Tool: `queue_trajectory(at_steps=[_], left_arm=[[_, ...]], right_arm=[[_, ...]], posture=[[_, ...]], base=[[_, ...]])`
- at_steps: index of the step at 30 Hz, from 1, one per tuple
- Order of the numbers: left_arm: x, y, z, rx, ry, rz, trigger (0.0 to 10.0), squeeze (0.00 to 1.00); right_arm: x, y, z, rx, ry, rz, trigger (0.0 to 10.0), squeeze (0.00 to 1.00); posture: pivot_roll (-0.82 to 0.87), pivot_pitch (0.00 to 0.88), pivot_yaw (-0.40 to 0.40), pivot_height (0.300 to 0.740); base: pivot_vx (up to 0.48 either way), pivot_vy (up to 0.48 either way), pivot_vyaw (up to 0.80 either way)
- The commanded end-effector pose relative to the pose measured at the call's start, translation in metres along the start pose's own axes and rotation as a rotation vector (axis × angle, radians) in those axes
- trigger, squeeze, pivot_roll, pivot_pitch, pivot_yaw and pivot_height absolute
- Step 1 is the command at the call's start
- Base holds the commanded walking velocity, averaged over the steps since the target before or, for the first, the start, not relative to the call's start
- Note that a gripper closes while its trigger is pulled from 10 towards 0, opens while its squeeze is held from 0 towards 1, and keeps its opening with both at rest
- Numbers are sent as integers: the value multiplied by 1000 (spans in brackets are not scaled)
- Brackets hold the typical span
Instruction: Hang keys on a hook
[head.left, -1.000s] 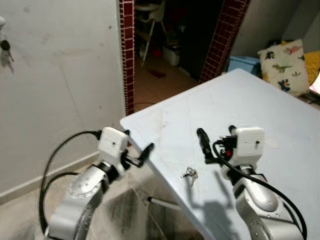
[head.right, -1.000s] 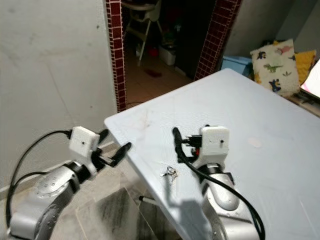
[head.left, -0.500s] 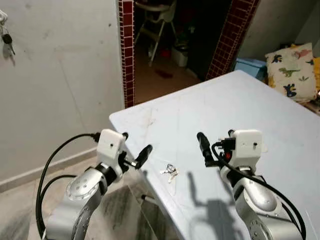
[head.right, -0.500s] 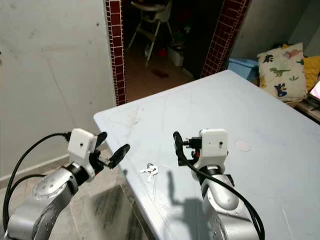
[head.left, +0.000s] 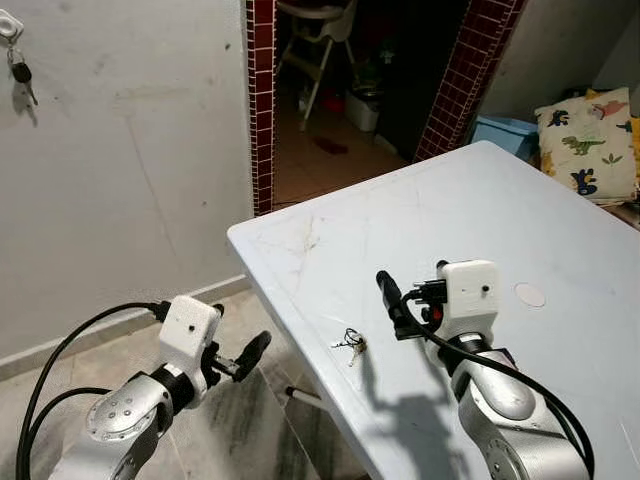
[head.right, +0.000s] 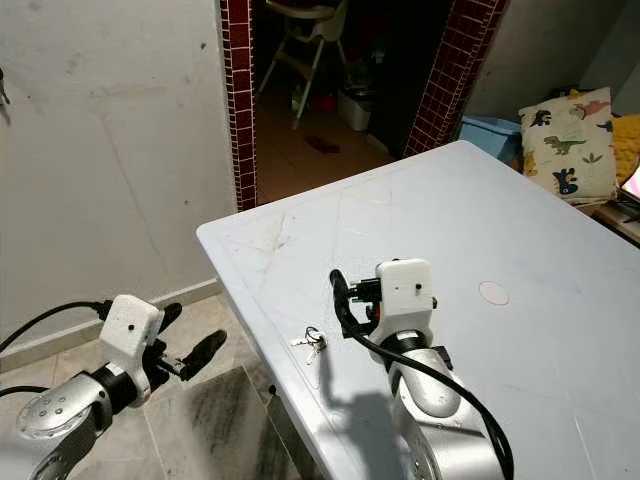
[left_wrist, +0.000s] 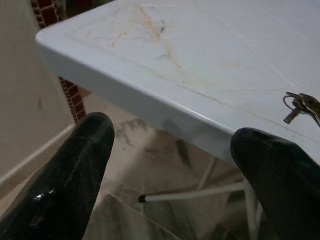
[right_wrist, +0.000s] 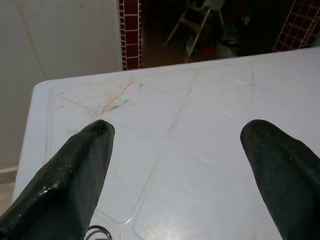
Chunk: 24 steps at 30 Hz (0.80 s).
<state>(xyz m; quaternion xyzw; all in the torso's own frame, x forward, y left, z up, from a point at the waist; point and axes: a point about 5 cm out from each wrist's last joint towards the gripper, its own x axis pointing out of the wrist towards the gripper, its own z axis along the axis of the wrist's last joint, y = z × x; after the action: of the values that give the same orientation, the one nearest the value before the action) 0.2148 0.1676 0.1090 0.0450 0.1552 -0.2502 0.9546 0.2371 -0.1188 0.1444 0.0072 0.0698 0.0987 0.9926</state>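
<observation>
- Step in hand: the approach to the pick-up appears to be under way; nothing is being held yet, and the keys (head.left: 350, 344) are lying flat on the table (head.left: 500, 220), close to its near left edge.
- Right gripper (head.left: 392, 303): it is hovering over the table just beside the keys, on their right. In the right wrist view its two fingers (right_wrist: 65, 180) are standing wide apart with bare tabletop between them, and the key ring is just peeking in beside one fingertip.
- Left gripper (head.left: 240, 358): it is hanging off the table's edge, over the floor (head.left: 250, 440), fingers spread and empty; its wrist view is looking up along the edge towards the keys (left_wrist: 301, 105).
- Next move, as a judgement: the right gripper is needing to swing over the bunch, come down and pinch it; a thin flat bunch on a hard smooth top is likely to skid.
- Destination: a white wall hook (head.left: 9, 24), already carrying another key, is sitting high on the plaster wall, well apart from the table.
- Materials: small metal keys on a wire ring; pale moulded plastic tabletop with faint rust-coloured scuffs; glossy black rounded fingers; mottled stone floor.
</observation>
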Motion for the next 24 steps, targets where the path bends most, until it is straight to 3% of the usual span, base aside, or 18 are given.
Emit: queue_trajectory(at_steps=[1, 5, 12, 18, 24], left_arm=[[-3, -4, 1, 54, -16, -32, 10000, 0], [-9, -4, -2, 111, -18, -66, 10000, 0], [-10, -3, 1, 105, -36, -109, 10000, 0], [-8, -6, -5, 63, -28, -137, 10000, 0], [-6, -3, -8, 49, -26, -130, 10000, 0]], right_arm=[[0, -2, -7, 18, 42, -10, 10000, 0], [-4, 2, -27, -30, 153, 15, 10000, 0], [-12, 0, -46, -62, 299, 82, 10000, 0], [-7, -1, -43, -53, 279, 92, 10000, 0], [4, 8, -35, -44, 242, 127, 10000, 0]], posture=[[96, 43, -92, 740], [97, 40, -94, 740], [101, 29, -94, 740], [96, 19, -95, 740], [103, 11, -97, 740]], base=[[0, 0, 0], [0, 0, 0], [0, 0, 0], [0, 0, 0], [0, 0, 0]])
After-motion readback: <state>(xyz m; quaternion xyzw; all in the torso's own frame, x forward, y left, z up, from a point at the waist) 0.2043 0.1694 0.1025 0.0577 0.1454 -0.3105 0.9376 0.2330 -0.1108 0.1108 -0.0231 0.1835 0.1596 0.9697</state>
